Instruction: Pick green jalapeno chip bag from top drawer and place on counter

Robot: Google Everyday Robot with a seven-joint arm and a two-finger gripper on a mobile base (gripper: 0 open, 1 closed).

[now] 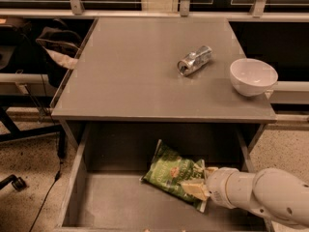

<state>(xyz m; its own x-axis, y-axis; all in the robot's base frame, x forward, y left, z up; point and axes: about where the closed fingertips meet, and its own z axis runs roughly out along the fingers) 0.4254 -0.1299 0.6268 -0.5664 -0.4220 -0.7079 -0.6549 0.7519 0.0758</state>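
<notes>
The green jalapeno chip bag (171,172) lies tilted in the open top drawer (104,204), right of its middle. My gripper (200,181) reaches in from the lower right on a white arm. Its tan fingers (192,191) close on the bag's right end, one finger over the bag's lower right face and one at its upper edge. The bag still rests low inside the drawer. The counter (135,76) is the grey tabletop above the drawer.
A crushed silver can (194,60) lies on the counter right of centre. A white bowl (253,76) stands at the counter's right edge. A chair with a bag on it (53,52) and its wheeled base (14,181) are at the left.
</notes>
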